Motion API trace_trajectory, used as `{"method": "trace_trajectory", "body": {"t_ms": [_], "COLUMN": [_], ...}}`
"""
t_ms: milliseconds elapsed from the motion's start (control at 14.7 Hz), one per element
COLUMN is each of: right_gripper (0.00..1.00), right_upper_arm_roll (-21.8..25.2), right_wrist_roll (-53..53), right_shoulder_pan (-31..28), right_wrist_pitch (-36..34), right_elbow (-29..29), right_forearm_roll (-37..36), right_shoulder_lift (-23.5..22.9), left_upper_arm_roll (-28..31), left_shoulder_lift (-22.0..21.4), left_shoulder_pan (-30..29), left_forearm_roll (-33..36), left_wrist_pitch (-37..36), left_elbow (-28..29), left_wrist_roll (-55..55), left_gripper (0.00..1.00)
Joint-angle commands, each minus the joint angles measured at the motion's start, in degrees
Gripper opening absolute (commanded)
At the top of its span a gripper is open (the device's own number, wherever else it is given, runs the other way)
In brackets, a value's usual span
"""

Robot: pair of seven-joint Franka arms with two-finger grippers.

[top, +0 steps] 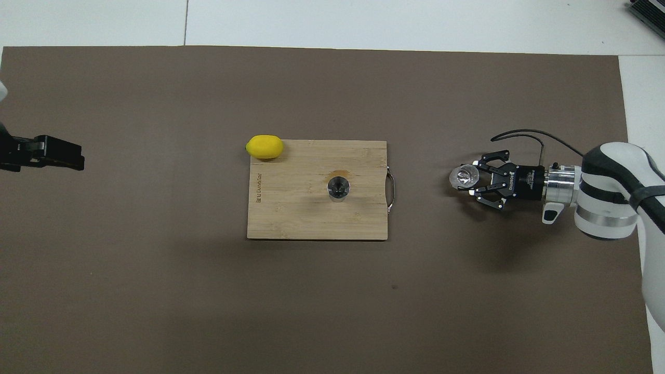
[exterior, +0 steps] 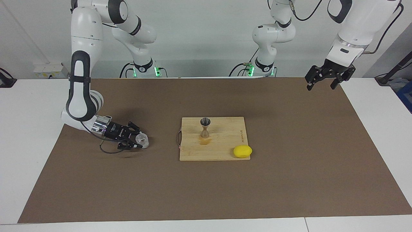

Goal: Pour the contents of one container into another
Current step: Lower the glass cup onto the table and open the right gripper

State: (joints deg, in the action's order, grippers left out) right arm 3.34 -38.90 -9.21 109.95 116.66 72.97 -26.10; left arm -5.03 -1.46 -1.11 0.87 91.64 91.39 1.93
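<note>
The clear glass tumbler [exterior: 142, 140] stands on the brown mat at the right arm's end of the table, about upright; it also shows in the overhead view [top: 462, 176]. My right gripper [exterior: 137, 141] lies low and level with its fingers on either side of the tumbler, shut on it [top: 471, 179]. The metal jigger [exterior: 205, 127] stands upright on the wooden board [exterior: 225, 151], apart from the tumbler [top: 338, 188]. My left gripper [exterior: 322, 82] waits open and empty, raised over the mat's edge at the left arm's end [top: 77, 155].
A yellow lemon [exterior: 242, 151] lies at the board's corner farthest from the robots [top: 265, 146]. A small wet stain [exterior: 204, 140] marks the board beside the jigger. A cable [top: 524, 135] loops off the right wrist.
</note>
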Motion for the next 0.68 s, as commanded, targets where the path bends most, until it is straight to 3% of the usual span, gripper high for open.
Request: {"method": "trace_trajectory", "body": {"t_ms": [0, 68, 136, 271, 339, 407, 611], "right_gripper": [0.00, 0.07, 0.31, 0.46, 0.90, 1.00, 1.00], "right_upper_arm_roll": [-0.4, -0.4, -0.4, -0.4, -0.4, -0.4, -0.4], "right_wrist_roll": [1.9, 1.9, 1.6, 1.2, 1.2, 1.2, 1.1], "right_shoulder_pan": [-0.3, -0.2, -0.3, -0.3, -0.4, -0.4, -0.3], "right_wrist_pitch": [-0.6, -0.7, -1.0, -1.3, -1.8, -3.1, -5.4], "right_elbow": [0.2, 0.2, 0.2, 0.2, 0.1, -0.1, -0.7], "right_forearm_roll": [1.1, 1.1, 1.1, 1.1, 1.1, 1.1, 1.1], "right_shoulder_lift": [-0.5, -1.0, -1.2, -1.2, -1.2, -1.2, -1.0], "left_upper_arm_roll": [0.7, 0.7, 0.7, 0.7, 0.7, 0.7, 0.7], "left_shoulder_lift": [-1.3, -1.3, -1.3, -1.3, -1.3, -1.3, -1.3], "left_shoulder_pan": [0.7, 0.7, 0.7, 0.7, 0.7, 0.7, 0.7], "left_forearm_roll": [-0.5, -0.5, -0.5, -0.5, -0.5, -0.5, -0.5], "left_wrist_pitch": [0.1, 0.1, 0.2, 0.1, 0.2, 0.2, 0.1], "left_elbow": [1.5, 1.5, 1.5, 1.5, 1.6, 1.5, 1.5], "left_wrist_roll": [0.0, 0.0, 0.0, 0.0, 0.0, 0.0, 0.0], "left_gripper": [1.00, 1.00, 1.00, 1.00, 1.00, 1.00, 1.00]}}
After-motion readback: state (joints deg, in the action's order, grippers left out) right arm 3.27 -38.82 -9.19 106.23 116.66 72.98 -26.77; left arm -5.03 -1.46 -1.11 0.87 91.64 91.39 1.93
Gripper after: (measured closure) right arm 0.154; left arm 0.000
